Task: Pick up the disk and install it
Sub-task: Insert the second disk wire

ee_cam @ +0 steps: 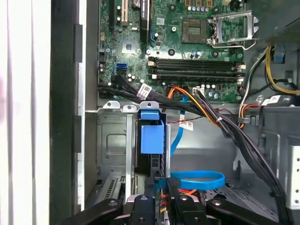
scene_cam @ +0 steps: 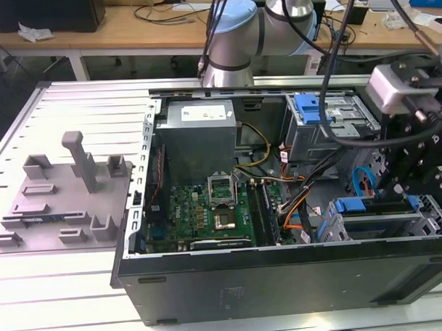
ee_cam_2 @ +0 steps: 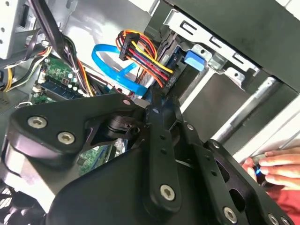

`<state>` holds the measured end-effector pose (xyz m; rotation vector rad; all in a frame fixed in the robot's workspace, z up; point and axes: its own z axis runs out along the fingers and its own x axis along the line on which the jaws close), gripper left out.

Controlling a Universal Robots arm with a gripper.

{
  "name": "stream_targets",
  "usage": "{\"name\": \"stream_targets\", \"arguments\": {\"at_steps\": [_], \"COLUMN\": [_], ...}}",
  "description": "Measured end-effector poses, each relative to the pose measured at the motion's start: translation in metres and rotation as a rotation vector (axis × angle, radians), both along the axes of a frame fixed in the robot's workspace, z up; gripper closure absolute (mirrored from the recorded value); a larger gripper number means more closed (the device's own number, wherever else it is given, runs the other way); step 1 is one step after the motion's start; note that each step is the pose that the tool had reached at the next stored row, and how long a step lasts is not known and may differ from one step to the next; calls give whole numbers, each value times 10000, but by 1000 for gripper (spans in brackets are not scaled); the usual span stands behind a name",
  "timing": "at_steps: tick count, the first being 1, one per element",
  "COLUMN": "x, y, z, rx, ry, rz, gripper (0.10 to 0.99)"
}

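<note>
The black two-finger gripper (ee_cam: 161, 199) hangs inside the open black computer case (scene_cam: 283, 279), at the silver drive cage (ee_cam: 115, 140) by the case's front edge. The disk with blue plastic rails (ee_cam: 151, 140) sits upright in the cage slot, likely seated. Whether the jaws grip its rear end, I cannot tell. Bundled cables (ee_cam: 211, 117) and a blue ribbon cable (ee_cam: 197, 180) crowd the free room alongside.

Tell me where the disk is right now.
The disk sits on edge in the metal drive cage at the computer case's lower corner on the exterior view's right, beside the blue cable, just ahead of the gripper.
</note>
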<state>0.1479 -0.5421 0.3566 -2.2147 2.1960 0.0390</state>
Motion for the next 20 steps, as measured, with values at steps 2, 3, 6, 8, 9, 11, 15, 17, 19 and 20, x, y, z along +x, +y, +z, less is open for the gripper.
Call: {"name": "stream_targets", "arguments": {"at_steps": [2, 3, 6, 8, 9, 11, 15, 17, 19, 20], "x": [1, 0, -37, -89, -111, -142, -143, -143, -143, -143], "y": [0, 0, 0, 1, 0, 1, 4, 5, 6, 6], "z": [86, 123, 188, 210, 213, 214, 214, 214, 214, 214], "rx": [-2, -5, -26, -39, -47, -70, -99, -108, -119, -124], "ry": [-5, -11, -20, -26, -30, -36, -38, -38, -38, -38], "rz": [0, 1, -1, 1, 1, -1, 0, 1, 0, 0], "gripper": [847, 847, 847, 925, 980, 980, 980, 980, 980, 980]}}
